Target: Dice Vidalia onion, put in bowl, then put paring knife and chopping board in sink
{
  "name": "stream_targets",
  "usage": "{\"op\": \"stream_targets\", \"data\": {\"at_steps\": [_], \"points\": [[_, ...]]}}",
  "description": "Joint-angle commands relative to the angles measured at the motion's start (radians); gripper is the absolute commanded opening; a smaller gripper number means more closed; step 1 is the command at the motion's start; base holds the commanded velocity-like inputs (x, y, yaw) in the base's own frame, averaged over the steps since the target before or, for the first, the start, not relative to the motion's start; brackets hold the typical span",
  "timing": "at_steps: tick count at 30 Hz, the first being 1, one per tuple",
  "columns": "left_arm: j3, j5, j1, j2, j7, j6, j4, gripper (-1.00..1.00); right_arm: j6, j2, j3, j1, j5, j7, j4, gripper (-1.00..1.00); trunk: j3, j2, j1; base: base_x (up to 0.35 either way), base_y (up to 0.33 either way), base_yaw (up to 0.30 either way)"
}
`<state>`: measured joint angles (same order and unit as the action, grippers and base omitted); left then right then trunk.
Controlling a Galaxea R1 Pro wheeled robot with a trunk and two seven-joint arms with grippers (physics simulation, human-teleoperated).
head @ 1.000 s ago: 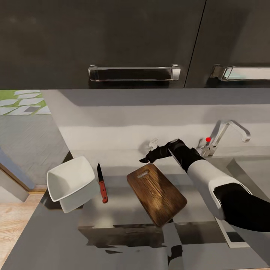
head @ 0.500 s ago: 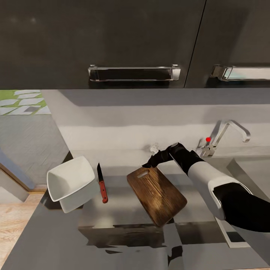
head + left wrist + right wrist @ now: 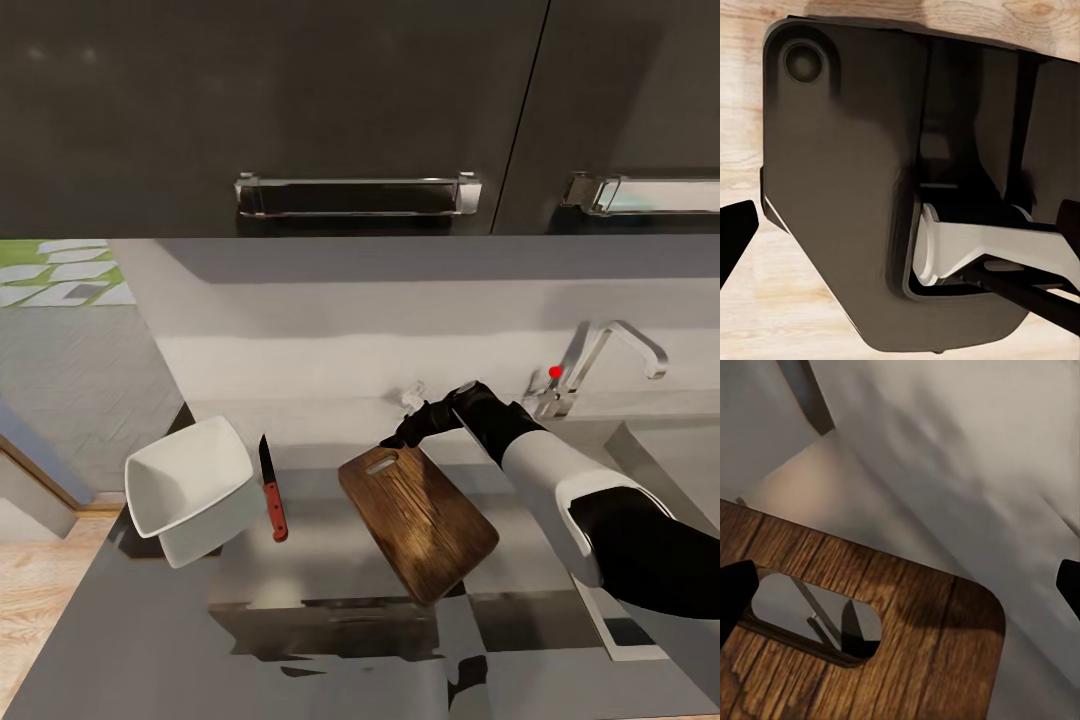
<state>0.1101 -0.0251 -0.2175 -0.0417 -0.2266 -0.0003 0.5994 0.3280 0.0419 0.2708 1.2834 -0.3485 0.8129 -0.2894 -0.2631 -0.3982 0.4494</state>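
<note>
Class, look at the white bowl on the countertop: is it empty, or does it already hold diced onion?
Empty. The head view shows the bowl's plain white inside with nothing in it, and the paring knife lies beside it.

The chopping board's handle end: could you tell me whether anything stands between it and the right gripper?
Nothing visible does. The right gripper hangs open over the chopping board at its handle slot; between them lies only open air. The paring knife and bowl lie off to the other side.

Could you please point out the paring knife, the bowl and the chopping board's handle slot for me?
paring knife (image 3: 275, 511): head view, on its red handle.
bowl (image 3: 185, 484): head view, on its white inner floor.
chopping board (image 3: 945, 660): right wrist view, on the wood beside the handle slot (image 3: 810, 616).
</note>
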Motion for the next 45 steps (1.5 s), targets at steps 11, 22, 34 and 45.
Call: {"op": "stream_targets", "data": {"at_steps": [11, 22, 34, 45], "points": [[0.007, -0.003, 0.0, -0.001, -0.008, 0.001, -0.001, 1.0, 0.005, 0.0, -0.003, 0.0, -0.007, 0.005, -0.002, 1.0, -0.002, -0.002, 0.001, 0.0, 0.0, 0.0], [0.007, -0.003, 0.0, -0.001, -0.008, 0.0, -0.001, 1.0, 0.005, 0.0, -0.002, 0.001, -0.007, 0.006, -0.002, 1.0, -0.007, -0.002, 0.001, 0.0, 0.0, 0.0], [0.007, -0.003, 0.0, -0.001, -0.008, 0.0, -0.001, 1.0, 0.005, 0.0, -0.002, 0.0, -0.007, 0.006, -0.002, 1.0, -0.02, -0.002, 0.001, 0.0, 0.0, 0.0], [0.007, -0.003, 0.0, -0.001, -0.008, 0.0, -0.001, 1.0, 0.005, 0.0, -0.002, 0.0, -0.007, 0.006, -0.002, 1.0, -0.033, -0.002, 0.001, 0.0, 0.0, 0.0]]}}
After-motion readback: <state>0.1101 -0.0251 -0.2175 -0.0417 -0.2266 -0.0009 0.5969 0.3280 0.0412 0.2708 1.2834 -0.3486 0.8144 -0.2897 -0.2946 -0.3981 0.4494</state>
